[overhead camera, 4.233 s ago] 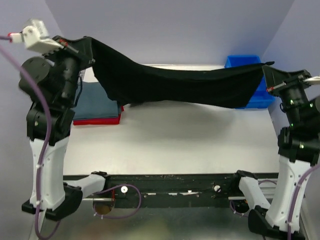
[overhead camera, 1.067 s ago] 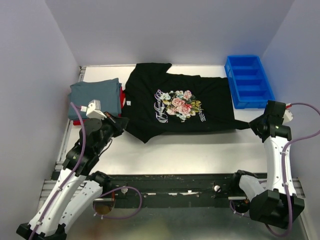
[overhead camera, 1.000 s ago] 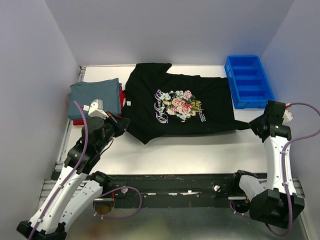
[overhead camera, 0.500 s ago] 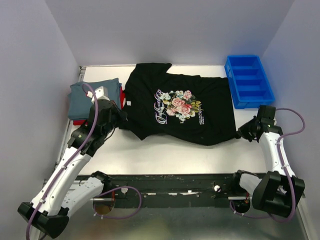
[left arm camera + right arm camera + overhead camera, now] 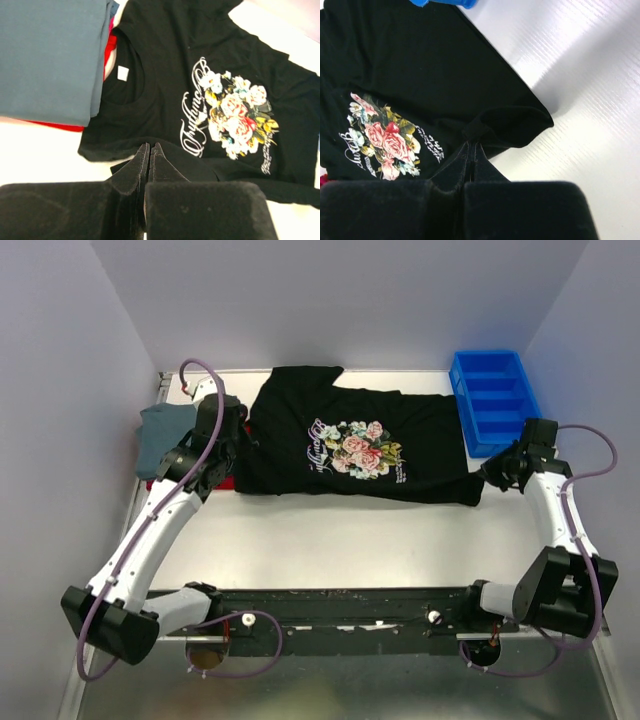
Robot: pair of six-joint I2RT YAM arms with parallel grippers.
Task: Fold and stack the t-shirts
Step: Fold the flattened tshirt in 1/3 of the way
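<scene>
Tabletop (image 5: pixel 350 540) is white, arms at the near edge. Black t-shirt (image 5: pixel 430 440) lies print-up across the far middle, collar toward the left edge, bottom end toward the right. Its near edge looks lifted and turned in at both ends, so a first lengthwise fold seems under way, not finished. Blue bin (image 5: pixel 495 400) sits at the far right corner, just beside the shirt's bottom end. Grey-blue t-shirt (image 5: pixel 160 435) is folded at the far left, on top of a red t-shirt (image 5: pixel 65 126) showing only as a strip underneath; that looks like two done and stacked. Left: finish folding the black one and put it on the stack. Left gripper (image 5: pixel 149 150) is closed, pinching black cloth near the collar end. Right gripper (image 5: pixel 471 147) is closed, pinching the rolled near corner at the bottom end.
</scene>
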